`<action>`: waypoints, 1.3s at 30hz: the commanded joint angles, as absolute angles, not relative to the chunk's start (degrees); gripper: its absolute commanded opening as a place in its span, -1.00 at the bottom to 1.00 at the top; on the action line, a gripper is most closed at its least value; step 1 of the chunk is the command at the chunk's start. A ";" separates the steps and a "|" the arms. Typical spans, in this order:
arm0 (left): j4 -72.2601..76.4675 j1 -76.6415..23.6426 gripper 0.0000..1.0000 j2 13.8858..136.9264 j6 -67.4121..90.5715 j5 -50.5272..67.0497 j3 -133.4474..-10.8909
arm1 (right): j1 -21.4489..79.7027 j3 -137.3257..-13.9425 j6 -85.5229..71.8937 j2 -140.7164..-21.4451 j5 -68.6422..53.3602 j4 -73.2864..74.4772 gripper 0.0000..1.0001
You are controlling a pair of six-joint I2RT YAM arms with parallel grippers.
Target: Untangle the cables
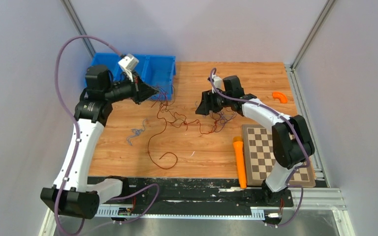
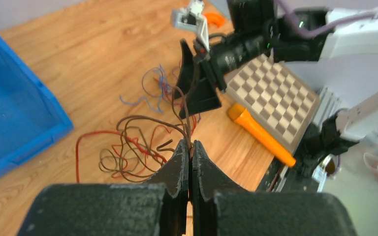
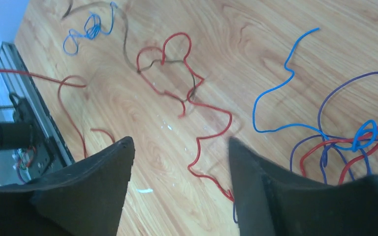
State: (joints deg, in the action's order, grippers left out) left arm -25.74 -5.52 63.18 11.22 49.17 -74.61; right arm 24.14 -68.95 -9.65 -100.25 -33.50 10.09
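**A:** From above, where are the cables lying?

**B:** The cables [image 1: 177, 118] are sprawling across the middle of the wooden table [image 1: 202, 162], between the two arms. One red end is trailing toward the near edge, and a small bluish curl [image 1: 137, 132] is lying apart on the left. The left gripper [image 1: 147, 92] is hovering just beside the blue bin [image 1: 152, 69]. The right gripper [image 1: 200, 107] is hanging over the tangle's right side.

**A:** And the left wrist view?

**B:** Its fingers [image 2: 179, 162] are pressing tight together on a dark wire [image 2: 187, 125], which is running out to a nest of brown and red loops on the wood. I'm judging it should be lifting slowly, so that strand is sliding free rather than dragging the nest along.

**A:** Right wrist?

**B:** The jaws are standing wide apart, gripping nothing. A red strand is snaking directly beneath them, and blue, purple and red ones are crossing in a clump at the right. I'd be choosing a different strand from the dark one and drawing it away from the left arm.

**A:** How are they looking?

**B:** Hair-thin and curly, springing into loops, and probably snagging at each crossing.
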 commanded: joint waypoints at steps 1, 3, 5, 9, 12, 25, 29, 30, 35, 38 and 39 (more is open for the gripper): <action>-35.77 -12.33 -1.00 66.71 -6.44 46.46 -79.27 | 22.52 -69.88 -4.37 -97.14 -40.01 17.53 0.51; -44.93 -14.16 -0.99 69.73 -14.00 44.51 -79.01 | 21.63 -69.97 -3.33 -96.24 -40.78 19.59 0.67; -51.03 -14.44 -0.74 71.81 -17.48 38.82 -76.65 | 20.66 -69.96 -2.24 -95.24 -41.56 21.31 0.82; -50.79 -5.35 0.21 70.42 -16.54 38.79 -70.95 | 19.18 -70.24 1.38 -93.65 -41.29 26.51 0.96; -52.38 1.34 0.65 68.67 -22.01 36.43 -69.45 | 18.56 -70.48 4.02 -92.34 -40.37 29.91 0.97; -40.43 1.31 0.50 82.64 -34.61 14.18 -55.27 | 12.89 -70.04 4.22 -89.17 -39.90 33.23 0.97; -36.33 0.28 0.46 87.06 -35.60 9.06 -53.00 | 11.81 -70.01 4.39 -89.45 -40.67 33.87 0.97; -35.82 0.27 0.45 88.25 -36.04 7.89 -52.36 | 11.78 -70.04 4.46 -89.56 -40.73 34.07 0.97; -37.52 -1.65 0.40 91.73 -36.61 5.30 -53.57 | 11.45 -70.35 4.92 -90.15 -40.89 34.60 0.96; -37.92 -1.67 0.09 93.48 -37.21 2.77 -54.22 | 11.26 -70.81 4.92 -90.43 -41.13 34.76 0.94; -37.68 -1.67 -0.08 93.14 -37.43 2.71 -54.03 | 11.11 -70.81 4.92 -90.31 -41.13 34.81 0.93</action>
